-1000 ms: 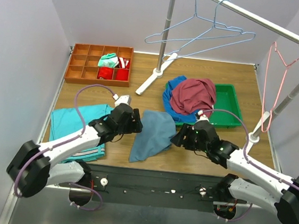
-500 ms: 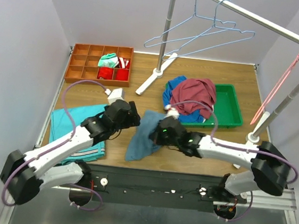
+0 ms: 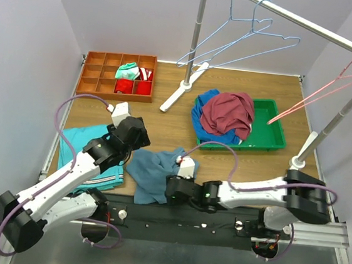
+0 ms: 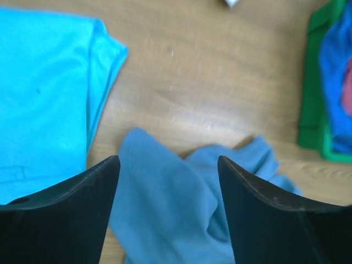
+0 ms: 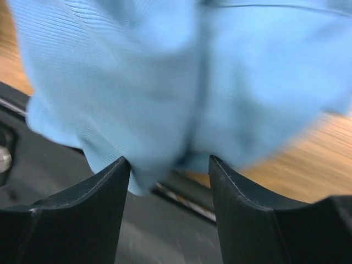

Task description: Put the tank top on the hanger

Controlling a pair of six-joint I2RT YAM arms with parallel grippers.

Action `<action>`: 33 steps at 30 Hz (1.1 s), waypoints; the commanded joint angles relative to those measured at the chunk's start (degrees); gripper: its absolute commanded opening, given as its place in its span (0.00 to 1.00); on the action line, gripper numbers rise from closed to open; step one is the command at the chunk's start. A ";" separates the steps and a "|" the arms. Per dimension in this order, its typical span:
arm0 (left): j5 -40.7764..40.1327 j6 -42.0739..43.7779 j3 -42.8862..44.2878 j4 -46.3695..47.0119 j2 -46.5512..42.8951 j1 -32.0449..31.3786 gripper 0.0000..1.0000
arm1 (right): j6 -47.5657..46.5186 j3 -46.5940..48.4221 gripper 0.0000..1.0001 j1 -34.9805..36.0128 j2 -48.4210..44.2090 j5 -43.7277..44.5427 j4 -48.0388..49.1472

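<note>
Two claws, my left claw (image 4: 168,165) and right claw (image 5: 168,162), are hanging wide open, empty. Tank top (image 3: 153,170) is overhanging worktop (image 3: 235,166) near edge; nudging it risks sliding it off.

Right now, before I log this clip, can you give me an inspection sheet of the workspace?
Surface: wooden table, no spills seen.
Job's things: tank top crumpled at the table's near edge; two light-blue hangers bare on the rail.
Clutter: teal garment, orange divider box, green tray holding maroon shirt over blue garment, pink hanger tilted on the rail.
Grippers: left gripper open above the tank top; right gripper open at its near hem.
Cables: purple cable loops on both arms, none seen snagged.
Surroundings: plain walls; nothing seen.
</note>
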 commanded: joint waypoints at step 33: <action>16.21 12.85 7.24 17.87 37.22 -12.08 0.28 | 5.44 -14.06 0.28 -27.52 -9.70 -9.08 17.10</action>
